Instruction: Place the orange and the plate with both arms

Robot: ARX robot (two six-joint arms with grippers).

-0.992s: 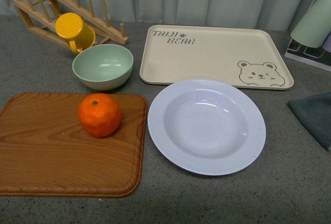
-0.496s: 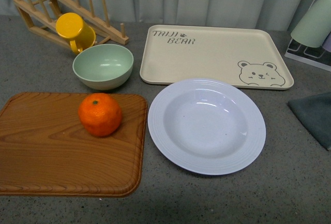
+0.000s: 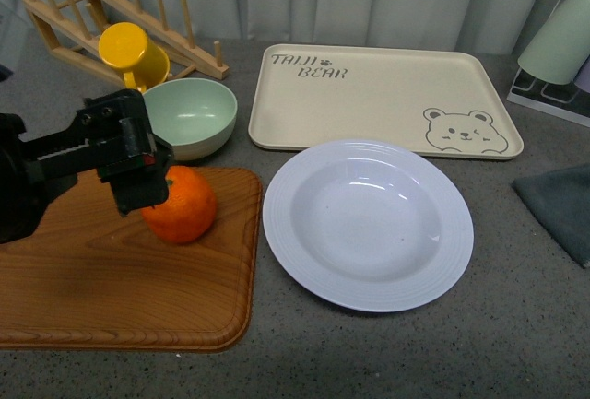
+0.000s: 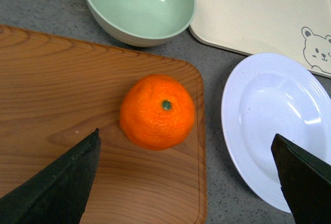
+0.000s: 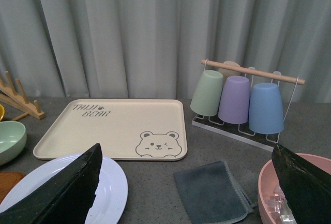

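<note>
orange (image 4: 158,111) rests stem up on the right part of a wood board (image 3: 92,279) at the near left. left gripper (image 3: 140,187) hangs over it, jaws spread wide and touching nothing; i judge it is lined up to drop onto the fruit. green bowl (image 3: 184,118), just beyond the board, is empty. plate (image 3: 369,224), just right of the board, is empty too, as is the bear tray (image 3: 387,95) beyond it. right gripper (image 5: 187,151) shows only in its wrist view, jaws wide apart and holding nothing, probably waiting to take the plate. far right, a pink tub (image 5: 268,188) holds something i cannot make out.
</note>
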